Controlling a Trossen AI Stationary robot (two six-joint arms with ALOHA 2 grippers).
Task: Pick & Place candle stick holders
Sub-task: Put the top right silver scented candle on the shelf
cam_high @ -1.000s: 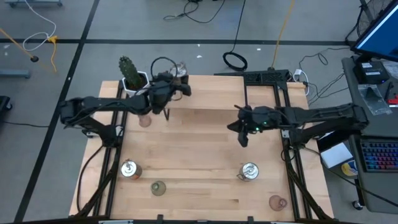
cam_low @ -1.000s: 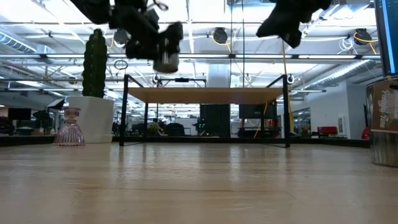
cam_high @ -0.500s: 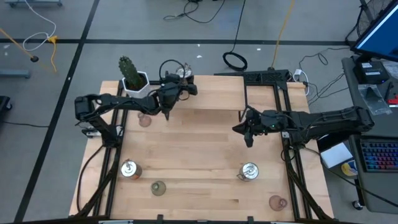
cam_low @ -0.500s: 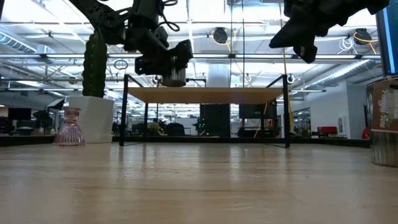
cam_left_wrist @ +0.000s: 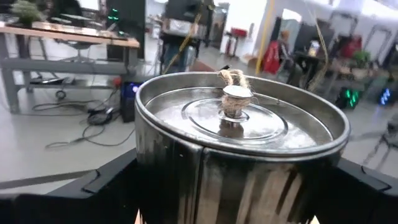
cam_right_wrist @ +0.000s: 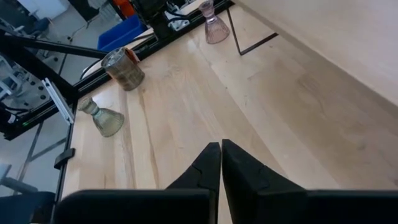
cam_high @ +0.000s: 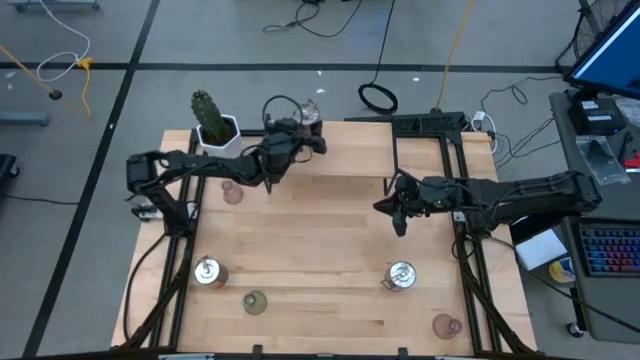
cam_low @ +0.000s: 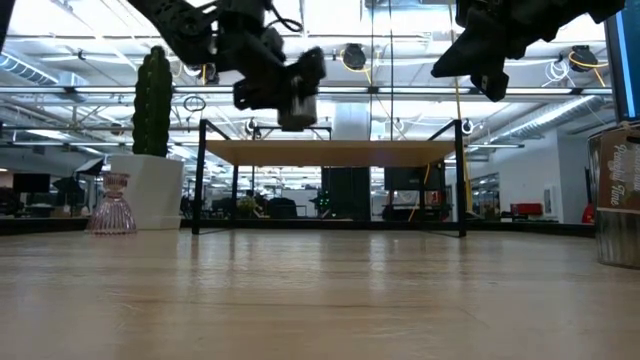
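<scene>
The wooden table lay mostly bare. The left hand, clamped on a silvery candle holder, had carried it from beside the cactus rightward over the raised shelf, so placement looked near. The holder hung upright, axis vertical, wick upward. The right hand hovered mid-table, fingers together and empty.

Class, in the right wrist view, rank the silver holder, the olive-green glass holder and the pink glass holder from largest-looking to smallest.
1. Silver holder
2. Olive-green glass holder, nearly the same size; ranking unsure.
3. Pink glass holder, farthest from the camera, so it may only look smallest.
</scene>
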